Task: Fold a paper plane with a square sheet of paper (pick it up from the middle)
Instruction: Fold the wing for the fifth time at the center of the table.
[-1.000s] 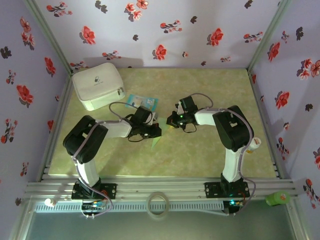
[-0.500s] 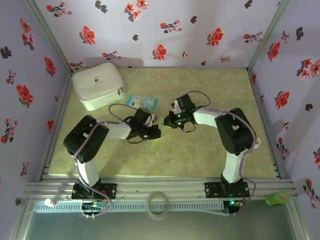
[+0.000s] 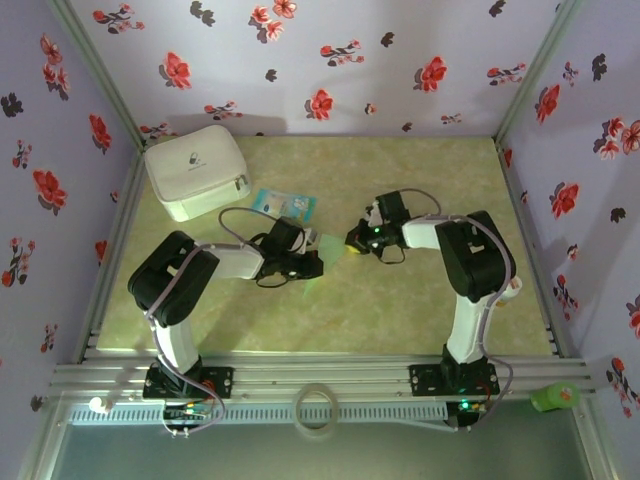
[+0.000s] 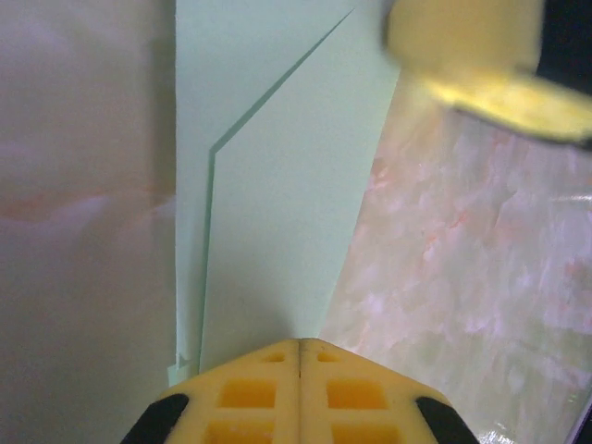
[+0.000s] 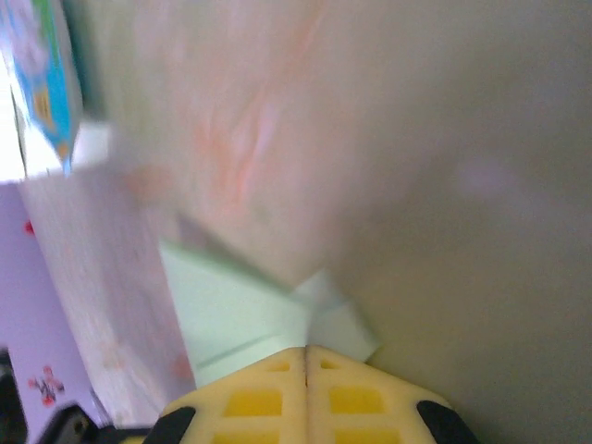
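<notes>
left gripper [image 4: 301, 344]: clenched on near end of folded paper [image 4: 277, 185] | right gripper [image 5: 307, 350]: clenched, seemingly on its far corner | paper: spans between both, over mid-table [image 3: 420, 300] | risk: arms pulling apart tear it, or thin corner slips, skewing the crease

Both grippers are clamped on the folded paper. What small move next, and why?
Probably ease the right gripper slightly away from the left gripper, gently, to tension the paper: both are shut on opposite ends, and the right pinches just a bent corner that might slip.
</notes>
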Controlling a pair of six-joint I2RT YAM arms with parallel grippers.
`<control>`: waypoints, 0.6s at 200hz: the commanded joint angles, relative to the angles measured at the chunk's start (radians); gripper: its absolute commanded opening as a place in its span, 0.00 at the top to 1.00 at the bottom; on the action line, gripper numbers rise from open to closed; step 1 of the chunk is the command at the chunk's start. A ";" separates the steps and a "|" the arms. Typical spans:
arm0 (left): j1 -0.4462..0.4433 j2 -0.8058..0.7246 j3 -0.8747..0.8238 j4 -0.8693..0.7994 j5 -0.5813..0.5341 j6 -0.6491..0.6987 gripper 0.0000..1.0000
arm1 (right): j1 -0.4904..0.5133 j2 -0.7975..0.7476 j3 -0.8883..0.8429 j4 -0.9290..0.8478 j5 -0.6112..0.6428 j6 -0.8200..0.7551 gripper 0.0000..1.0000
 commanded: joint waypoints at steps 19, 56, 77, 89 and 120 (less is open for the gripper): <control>-0.034 0.032 -0.038 -0.055 -0.027 -0.042 1.00 | -0.058 0.016 0.062 -0.021 0.095 0.014 0.98; -0.067 0.010 -0.042 0.029 -0.088 -0.193 1.00 | -0.059 -0.083 0.006 0.017 0.077 0.024 0.95; -0.104 -0.014 -0.017 0.078 -0.161 -0.278 0.93 | -0.054 -0.160 -0.053 -0.003 0.108 0.015 0.92; -0.125 -0.043 0.022 0.054 -0.199 -0.267 0.87 | -0.052 -0.198 -0.086 -0.013 0.113 0.010 0.91; -0.165 -0.176 0.114 -0.134 -0.373 -0.096 0.79 | -0.035 -0.279 -0.167 -0.042 0.104 0.009 0.88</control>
